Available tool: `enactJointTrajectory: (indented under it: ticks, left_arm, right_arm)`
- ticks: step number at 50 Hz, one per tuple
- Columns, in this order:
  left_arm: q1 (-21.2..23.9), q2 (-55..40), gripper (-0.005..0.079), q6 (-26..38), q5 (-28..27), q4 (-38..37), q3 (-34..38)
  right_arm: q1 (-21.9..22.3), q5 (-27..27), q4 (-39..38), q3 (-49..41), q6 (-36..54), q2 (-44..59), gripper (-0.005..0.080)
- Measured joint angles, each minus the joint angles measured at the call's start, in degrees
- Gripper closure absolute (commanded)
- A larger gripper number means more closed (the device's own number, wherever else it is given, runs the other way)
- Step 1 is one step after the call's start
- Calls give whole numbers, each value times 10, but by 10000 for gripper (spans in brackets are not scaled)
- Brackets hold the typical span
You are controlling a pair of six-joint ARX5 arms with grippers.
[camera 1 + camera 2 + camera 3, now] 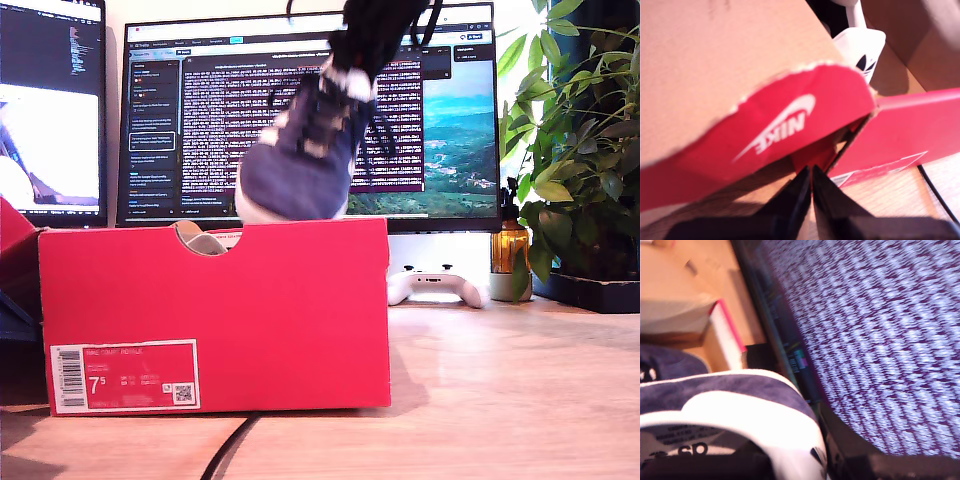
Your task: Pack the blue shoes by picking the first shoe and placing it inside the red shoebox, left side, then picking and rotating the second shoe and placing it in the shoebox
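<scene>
You see a bright red cardboard shoebox (215, 315) carrying a white barcode label (125, 376) with "7.5" in white. Its torn flap (790, 127) is red with a white Nike swoosh, raw brown on the back. The dark navy suede sneaker (300, 165) has white trim, sole and lining. The wooden bench (500, 400) is pale tan.

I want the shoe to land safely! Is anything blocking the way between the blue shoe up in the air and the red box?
Nothing visible blocks it. The blue shoe hangs toe-down in my second gripper just above the open top of the red shoebox. The first shoe already lies inside.
</scene>
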State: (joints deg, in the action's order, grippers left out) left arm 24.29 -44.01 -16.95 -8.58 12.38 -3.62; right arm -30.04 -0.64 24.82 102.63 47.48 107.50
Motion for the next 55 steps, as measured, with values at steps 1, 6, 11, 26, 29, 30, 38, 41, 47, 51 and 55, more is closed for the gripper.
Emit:
enactJointTrajectory:
  ticks: [1, 6, 11, 26, 29, 30, 38, 41, 47, 51, 55]
  left_arm:
    - [0, 0, 762, 0, 0, 0, 0]
    - [0, 0, 762, 0, 0, 0, 0]
    - [0, 0, 762, 0, 0, 0, 0]
    - [0, 0, 762, 0, 0, 0, 0]
    - [0, 0, 762, 0, 0, 0, 0]
    - [0, 0, 762, 0, 0, 0, 0]
    - [0, 0, 762, 0, 0, 0, 0]
    - [0, 0, 762, 0, 0, 0, 0]
    - [0, 0, 762, 0, 0, 0, 0]
    - [0, 0, 762, 0, 0, 0, 0]
    - [0, 0, 762, 0, 0, 0, 0]
  right_arm:
    - [-1, 0, -1, 0, 0, 2, 765]
    - [-4, 0, -3, 0, 2, 13, 765]
    - [-8, 0, -2, 0, 2, 32, 765]
    - [-17, -2, 72, 0, 30, 80, 765]
    - [-19, -2, 83, 0, 30, 80, 765]
    - [-19, -2, 86, 0, 30, 80, 765]
    - [-19, -3, 108, 0, 27, 80, 765]
    - [-19, -2, 119, 0, 23, 81, 765]
    - [-25, 7, 121, 0, 23, 88, 765]
    - [-30, 12, 114, 0, 20, 98, 761]
    - [-31, 14, 108, 0, 18, 108, 717]
